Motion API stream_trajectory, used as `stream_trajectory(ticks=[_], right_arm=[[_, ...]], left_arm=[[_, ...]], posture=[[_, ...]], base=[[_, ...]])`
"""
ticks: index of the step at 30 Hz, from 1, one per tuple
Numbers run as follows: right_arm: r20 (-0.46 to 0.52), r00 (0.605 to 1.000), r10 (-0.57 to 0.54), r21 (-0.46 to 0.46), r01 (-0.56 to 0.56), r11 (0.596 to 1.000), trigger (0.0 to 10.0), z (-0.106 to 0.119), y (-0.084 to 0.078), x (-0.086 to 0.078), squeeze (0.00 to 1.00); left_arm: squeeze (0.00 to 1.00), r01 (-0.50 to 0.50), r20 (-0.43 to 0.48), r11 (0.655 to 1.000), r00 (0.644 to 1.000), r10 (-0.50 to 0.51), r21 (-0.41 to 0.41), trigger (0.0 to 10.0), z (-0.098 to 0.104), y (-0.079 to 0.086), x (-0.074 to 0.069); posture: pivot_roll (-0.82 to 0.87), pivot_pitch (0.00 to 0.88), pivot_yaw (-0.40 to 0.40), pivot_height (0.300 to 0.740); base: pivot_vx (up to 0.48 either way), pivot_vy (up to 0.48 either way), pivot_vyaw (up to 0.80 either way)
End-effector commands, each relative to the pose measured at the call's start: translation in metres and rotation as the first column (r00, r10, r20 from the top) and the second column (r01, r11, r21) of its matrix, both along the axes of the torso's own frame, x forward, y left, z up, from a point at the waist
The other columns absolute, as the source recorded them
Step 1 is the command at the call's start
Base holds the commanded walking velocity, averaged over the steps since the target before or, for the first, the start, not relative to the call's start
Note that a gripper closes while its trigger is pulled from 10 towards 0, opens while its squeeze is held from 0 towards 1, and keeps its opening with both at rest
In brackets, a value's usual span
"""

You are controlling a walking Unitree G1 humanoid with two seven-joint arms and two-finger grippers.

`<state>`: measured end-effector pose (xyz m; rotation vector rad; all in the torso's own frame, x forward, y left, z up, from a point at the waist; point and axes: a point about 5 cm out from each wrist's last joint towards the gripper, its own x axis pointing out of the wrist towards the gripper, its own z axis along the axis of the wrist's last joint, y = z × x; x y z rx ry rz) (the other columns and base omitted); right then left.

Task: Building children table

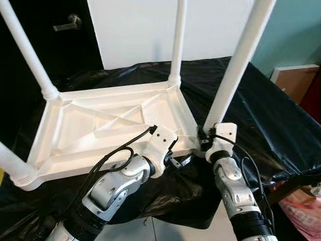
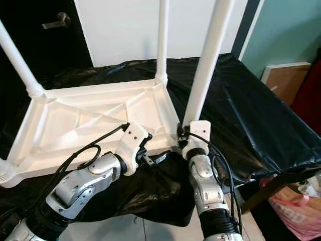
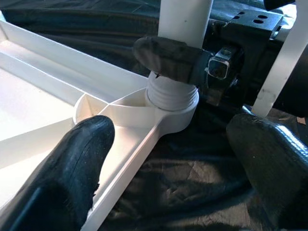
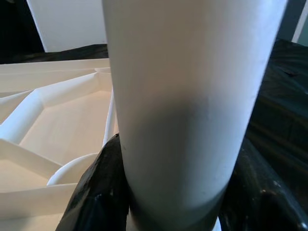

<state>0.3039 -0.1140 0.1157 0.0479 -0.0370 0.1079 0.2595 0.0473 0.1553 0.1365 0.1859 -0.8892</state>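
Note:
A white children's table (image 1: pixel 100 125) lies upside down on a black sheet (image 1: pixel 271 115), with its legs pointing up. My right gripper (image 1: pixel 204 140) is shut on the near right leg (image 1: pixel 235 65) just above its threaded socket (image 3: pixel 171 96). In the right wrist view, black fingers (image 4: pixel 101 192) press both sides of the leg (image 4: pixel 187 96). My left gripper (image 1: pixel 178 159) is open beside the same corner. One of its fingers (image 3: pixel 72 178) is over the inside of the frame and the other is outside it, holding nothing.
Three other legs stand at the far left (image 1: pixel 25 45), near left (image 1: pixel 10 163) and far middle (image 1: pixel 176 40). Behind are a white wall and a dark door with a handle (image 1: pixel 70 22). A brown board (image 1: pixel 296 80) and a pink bag (image 1: pixel 301 211) are on the right.

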Motion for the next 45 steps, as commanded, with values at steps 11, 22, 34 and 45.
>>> stream_trajectory(ticks=[11, 22, 34, 45], right_arm=[[-0.052, 0.998, 0.033, 0.004, -0.033, 0.999, 10.0, -0.012, 0.009, -0.007, 1.0], [0.075, 0.992, 0.102, -0.028, -0.1, 0.995, 10.0, 0.007, -0.027, -0.02, 0.0], [0.002, 0.911, 0.413, -0.146, -0.408, 0.901, 10.0, 0.012, -0.061, -0.015, 0.0], [-0.088, 0.834, 0.544, -0.229, -0.549, 0.804, 9.2, 0.017, -0.061, 0.003, 0.0]], left_arm=[[0.0, 0.137, -0.031, 0.991, 0.99, -0.136, 0.002, 10.0, -0.002, -0.003, -0.006], [0.0, 0.156, -0.034, 0.988, 0.987, -0.156, -0.007, 10.0, -0.003, -0.008, -0.008], [0.0, 0.224, -0.027, 0.975, 0.974, -0.224, -0.002, 10.0, -0.001, -0.011, -0.008], [0.0, 0.227, -0.007, 0.974, 0.974, -0.227, 0.01, 10.0, 0.004, -0.011, 0.002]], posture=[[-0.08, 0.028, -0.01, 0.74], [-0.11, 0.019, 0.0, 0.74], [-0.15, 0.027, 0.024, 0.74], [-0.16, 0.038, 0.015, 0.74]], base=[[0.0, 0.0, 0.0], [0.0, 0.0, 0.0], [0.0, 0.0, 0.0], [0.0, 0.0, 0.0]])
